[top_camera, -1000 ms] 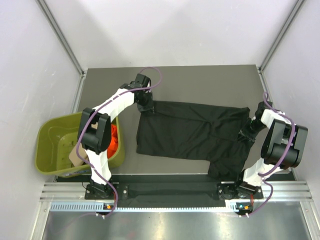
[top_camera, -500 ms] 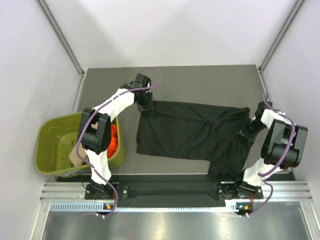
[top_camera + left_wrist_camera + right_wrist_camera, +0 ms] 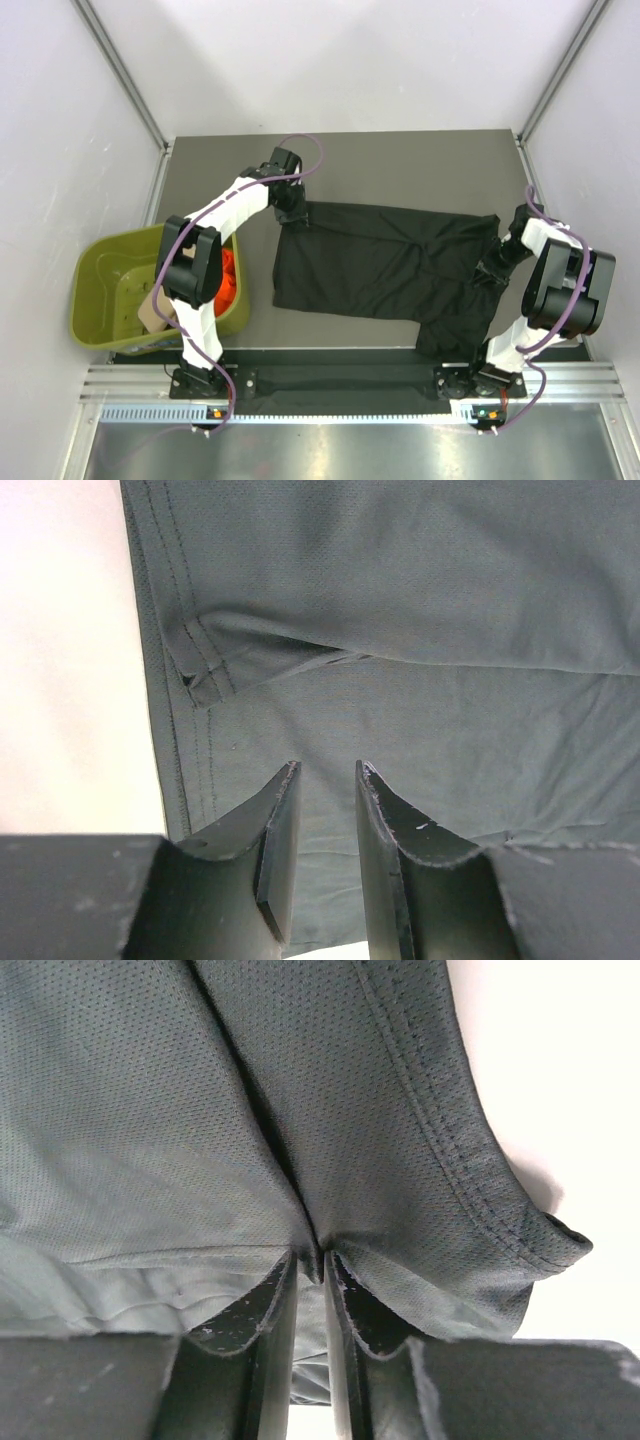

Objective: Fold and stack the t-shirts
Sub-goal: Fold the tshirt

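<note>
Mostly flat black t-shirt (image 3: 380,265), right fingers (image 3: 255,1330) pinching it

Dark grey table (image 3: 400,165), black t-shirt (image 3: 380,265), olive-green tub (image 3: 95,262), orange-red shirt (image 3: 229,278), purple cables (image 3: 319,152).

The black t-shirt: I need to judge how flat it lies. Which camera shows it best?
Top external: nearly the whole black t-shirt shows, spread on the table. Left wrist shows only a stitched edge and a crease; right wrist only a fold pinched in the right end effector.
</note>
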Action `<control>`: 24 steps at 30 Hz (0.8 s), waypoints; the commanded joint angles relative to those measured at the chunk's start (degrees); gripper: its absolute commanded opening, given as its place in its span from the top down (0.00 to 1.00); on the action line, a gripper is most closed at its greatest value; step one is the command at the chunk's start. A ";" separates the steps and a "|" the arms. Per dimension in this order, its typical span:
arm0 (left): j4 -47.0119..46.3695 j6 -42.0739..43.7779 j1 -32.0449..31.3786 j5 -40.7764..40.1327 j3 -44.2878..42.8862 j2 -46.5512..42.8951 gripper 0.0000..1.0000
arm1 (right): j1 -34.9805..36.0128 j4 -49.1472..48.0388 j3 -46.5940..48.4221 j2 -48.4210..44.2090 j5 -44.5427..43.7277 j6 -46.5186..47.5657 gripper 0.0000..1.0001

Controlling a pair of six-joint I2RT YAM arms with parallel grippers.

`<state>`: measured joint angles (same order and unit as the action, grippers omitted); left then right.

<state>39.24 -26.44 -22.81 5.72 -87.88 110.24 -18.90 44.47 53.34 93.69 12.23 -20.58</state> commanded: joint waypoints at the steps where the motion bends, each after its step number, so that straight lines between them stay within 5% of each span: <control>1: -1.01 0.07 0.22 0.88 -1.42 -0.02 0.67 | 0.35 0.18 1.59 -1.23 0.86 0.10 0.83; 9: -0.75 0.16 0.31 0.96 -1.42 0.24 0.67 | 0.44 0.53 3.26 -0.35 0.17 0.01 0.91; 11: -0.75 0.07 0.31 1.05 -1.42 0.24 0.67 | 0.44 0.79 3.08 -0.18 0.16 -0.08 1.00; 24: -0.75 0.33 0.92 0.44 -1.42 0.33 0.67 | 0.35 6.51 -0.52 -5.10 -3.53 -1.39 1.00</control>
<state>39.24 -26.41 -22.33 6.35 -87.88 110.26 -18.87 48.64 53.45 91.42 10.20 -21.19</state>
